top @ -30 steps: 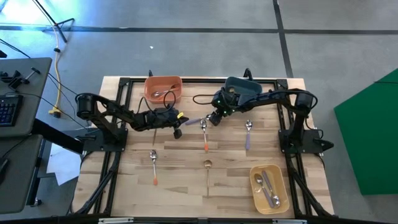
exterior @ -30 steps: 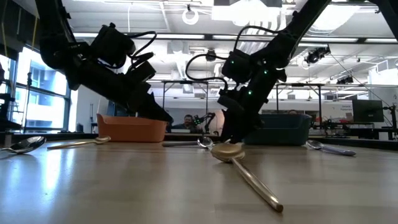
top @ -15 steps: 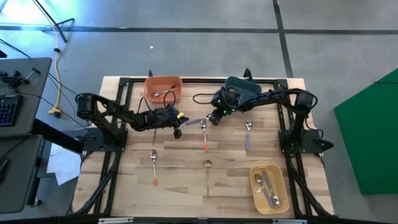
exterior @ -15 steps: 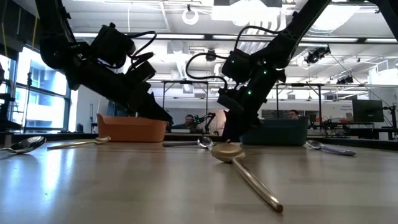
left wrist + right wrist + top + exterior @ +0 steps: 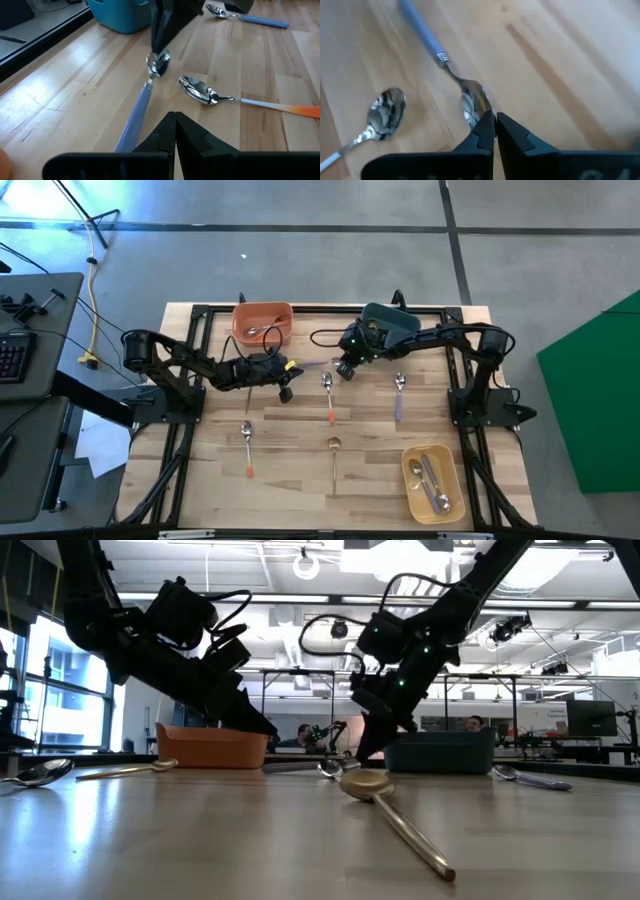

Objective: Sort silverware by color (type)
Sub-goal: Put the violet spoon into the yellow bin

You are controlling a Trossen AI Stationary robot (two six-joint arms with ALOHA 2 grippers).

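Purple spoon [image 5: 142, 105] on the table [image 5: 290, 480]: right pincer [image 5: 159, 50] clamped on its bowl; left pincer [image 5: 175, 122] together, nearby.

Purple-handled spoon [image 5: 142, 102]; orange-handled spoon [image 5: 235, 98]; teal bowl [image 5: 390, 321]; coral bowl [image 5: 262, 321]; yellow bowl [image 5: 433, 482], probably.

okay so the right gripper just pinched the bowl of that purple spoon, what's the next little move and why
Probably a short lift. The right gripper is shut on the bowl of the purple spoon, and the spoon's handle looks to be still lying along the table. Raising it would clear the orange-handled spoon lying close beside it, before carrying it toward a bowl.
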